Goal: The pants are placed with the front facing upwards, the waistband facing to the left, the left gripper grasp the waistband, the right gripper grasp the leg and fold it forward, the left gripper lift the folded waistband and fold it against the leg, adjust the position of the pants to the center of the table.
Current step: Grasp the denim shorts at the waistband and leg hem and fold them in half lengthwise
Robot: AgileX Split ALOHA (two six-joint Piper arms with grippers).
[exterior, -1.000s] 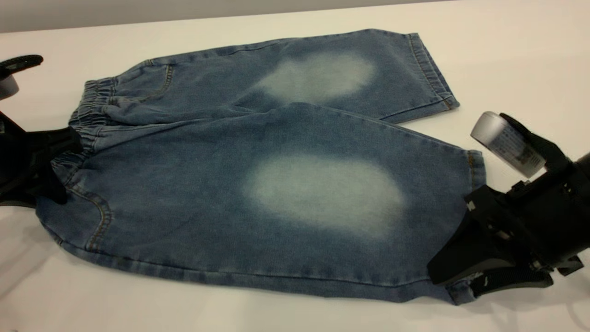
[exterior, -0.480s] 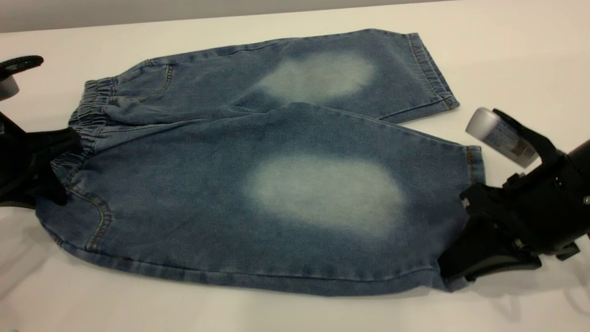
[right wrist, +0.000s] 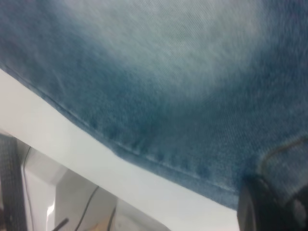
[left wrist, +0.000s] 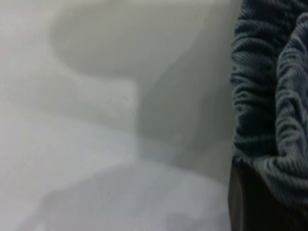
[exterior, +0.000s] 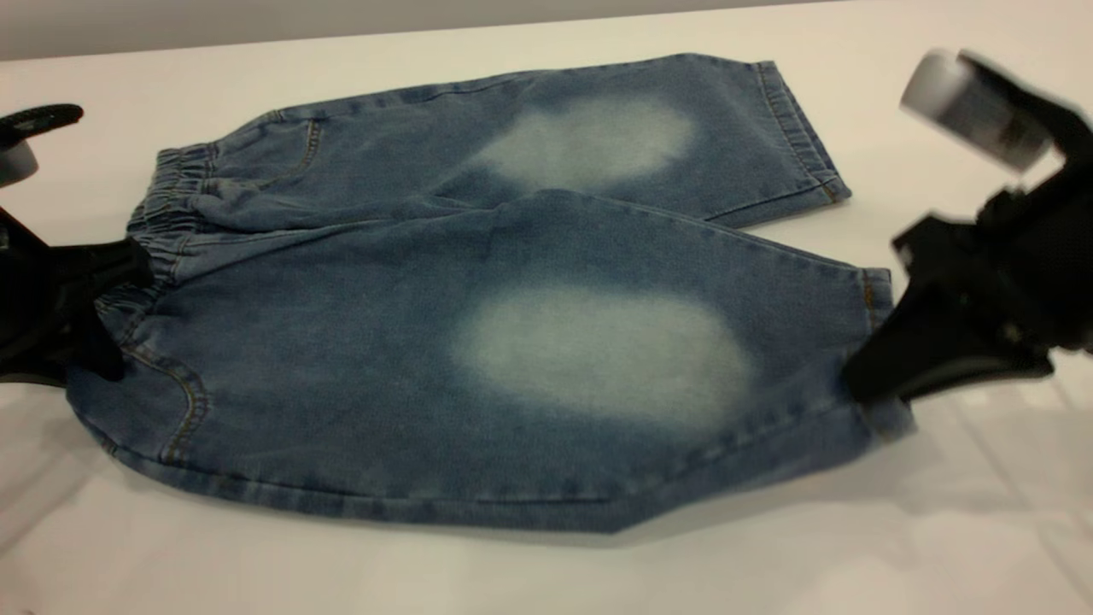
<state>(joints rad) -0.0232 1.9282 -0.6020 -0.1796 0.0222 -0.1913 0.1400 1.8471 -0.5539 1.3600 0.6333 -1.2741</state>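
Denim leg corner has risen, pinched by the right gripper (exterior: 862, 389).

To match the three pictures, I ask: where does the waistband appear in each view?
Exterior view: the waistband is at the pants' left end, held by the left gripper.
Left wrist view: the waistband fills the right edge, puckered.
Right wrist view: not in it.
Shared landmark: the white table.

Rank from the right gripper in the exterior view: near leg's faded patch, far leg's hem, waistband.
From the right gripper, at the near leg's end:
1. Near leg's faded patch, mid-pants.
2. Far leg's hem, at the back.
3. Waistband, far left.
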